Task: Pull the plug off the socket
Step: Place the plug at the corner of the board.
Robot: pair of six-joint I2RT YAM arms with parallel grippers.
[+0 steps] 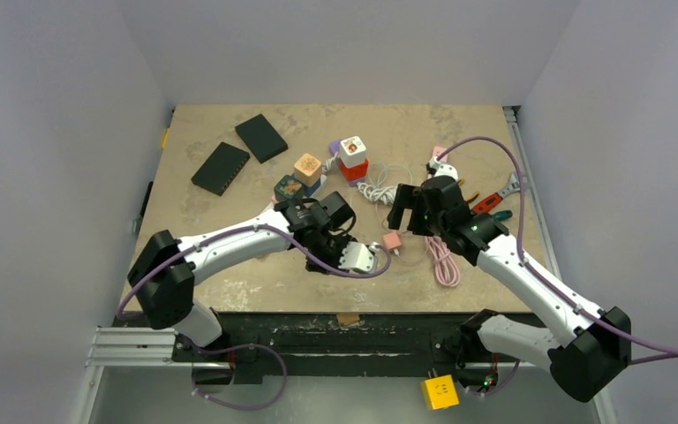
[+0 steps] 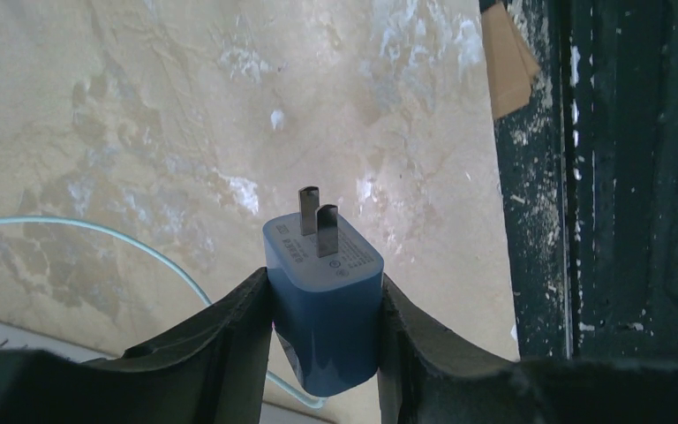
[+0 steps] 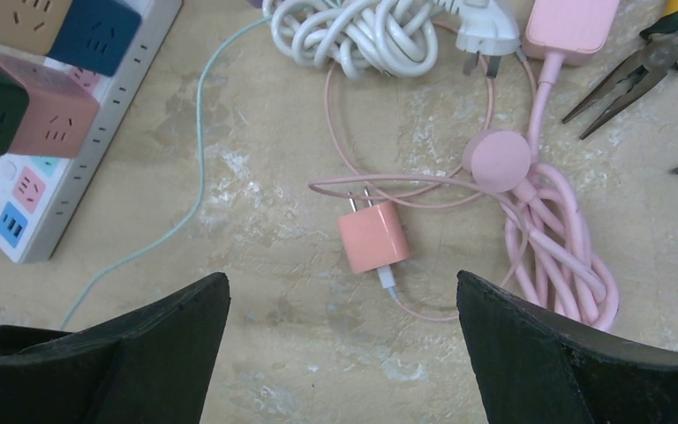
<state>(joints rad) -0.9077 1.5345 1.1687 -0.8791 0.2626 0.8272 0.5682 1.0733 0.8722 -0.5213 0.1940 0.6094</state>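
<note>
A blue plug (image 2: pixel 327 300) with two bare metal prongs pointing up sits between the fingers of my left gripper (image 2: pixel 324 281); the plug is free of any socket. A thin pale-green cable (image 2: pixel 97 231) trails from it. In the top view the left gripper (image 1: pixel 362 257) hovers near the table's front edge. The white socket strip (image 3: pixel 53 177), carrying coloured cube sockets, lies at the left of the right wrist view. My right gripper (image 3: pixel 340 278) stands wide open well above the table, near a pink charger (image 3: pixel 372 237).
A coiled pink cable (image 3: pixel 556 238), a white cable bundle (image 3: pixel 353 35) and pliers (image 3: pixel 636 79) lie to the right. Two black boxes (image 1: pixel 221 168) sit at the back left. The dark front table edge (image 2: pixel 538 221) is close to the left gripper.
</note>
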